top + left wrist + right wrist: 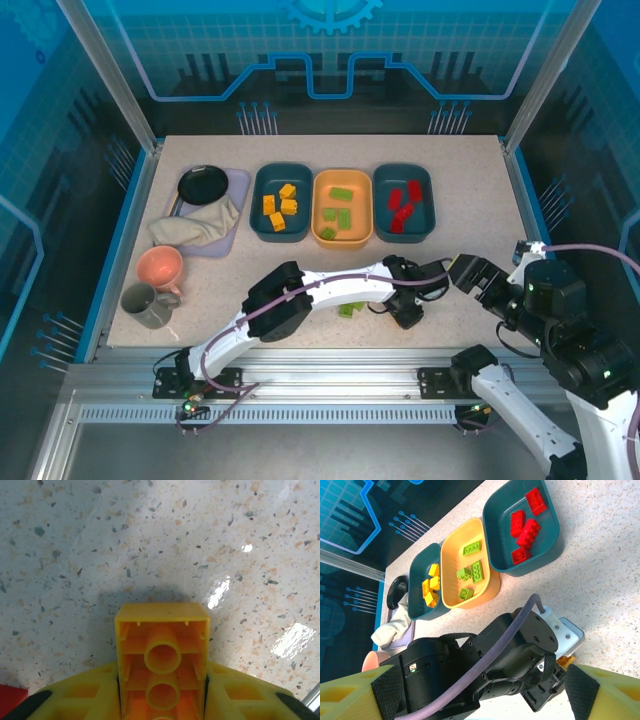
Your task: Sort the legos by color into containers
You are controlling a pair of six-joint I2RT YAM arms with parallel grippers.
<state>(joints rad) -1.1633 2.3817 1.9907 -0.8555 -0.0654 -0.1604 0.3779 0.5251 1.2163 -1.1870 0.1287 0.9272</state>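
Your left tool is clenched on a small yellow plastic brick, low over the speckled counter. It likely belongs in the left dark teal tray with the other yellows. Meanwhile your right tool is spread wide, empty.

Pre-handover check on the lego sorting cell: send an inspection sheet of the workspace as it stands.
Surface: speckled beige tabletop, no spills seen.
Job's things: left dark teal plastic tray holds yellow bricks; orange-yellow plastic tray holds green bricks; right dark teal plastic tray holds red bricks; two green bricks loose on the table.
Clutter: black round dish, beige cloth, pink cup, grey mug.
Grippers: left gripper, fingers shut on a yellow plastic brick; right gripper open, empty.
Cables: grey-purple cable along the left arm.
Surroundings: blue-lit panels, aluminium frame.
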